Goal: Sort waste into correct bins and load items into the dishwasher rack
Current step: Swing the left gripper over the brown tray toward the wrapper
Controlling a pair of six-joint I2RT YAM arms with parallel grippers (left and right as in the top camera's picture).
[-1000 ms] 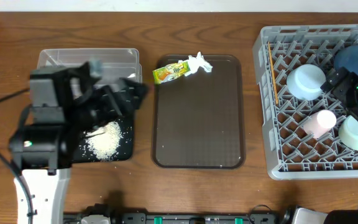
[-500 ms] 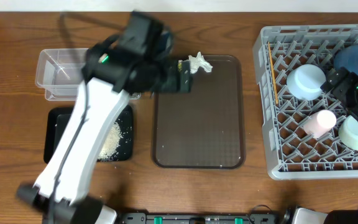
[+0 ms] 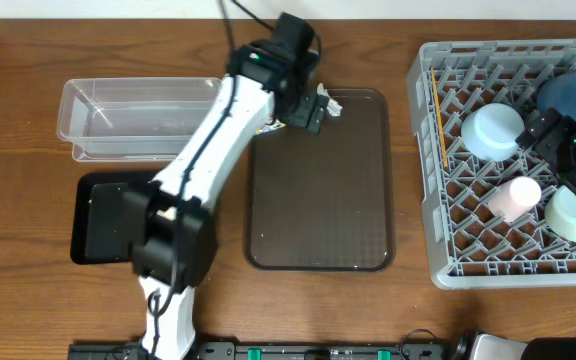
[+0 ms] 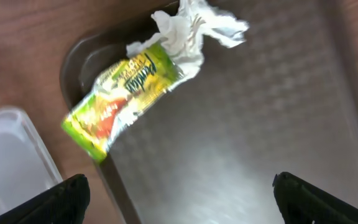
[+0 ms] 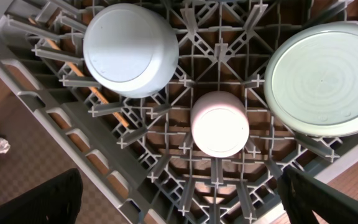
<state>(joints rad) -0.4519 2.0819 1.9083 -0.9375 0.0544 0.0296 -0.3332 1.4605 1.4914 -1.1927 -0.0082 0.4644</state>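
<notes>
- My left tool [image 4: 179,202] hangs wide open above the snack wrapper [image 4: 126,96], which lies touching the tissue [image 4: 194,28] at a corner of the brown tray [image 4: 247,143].
- My right tool [image 5: 179,199] is spread wide over the dishwasher rack [image 5: 219,53] and the pink cup [image 5: 220,123].

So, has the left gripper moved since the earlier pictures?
Yes. The left gripper went from above the black tray to the brown serving tray's far left corner, over the snack wrapper.

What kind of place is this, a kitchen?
Probably a dish clean-up practice table, maybe not a real kitchen: a wooden table holds a grey dishwasher rack with a light blue bowl and pink cup, and a snack wrapper lies at a brown tray corner.
</notes>
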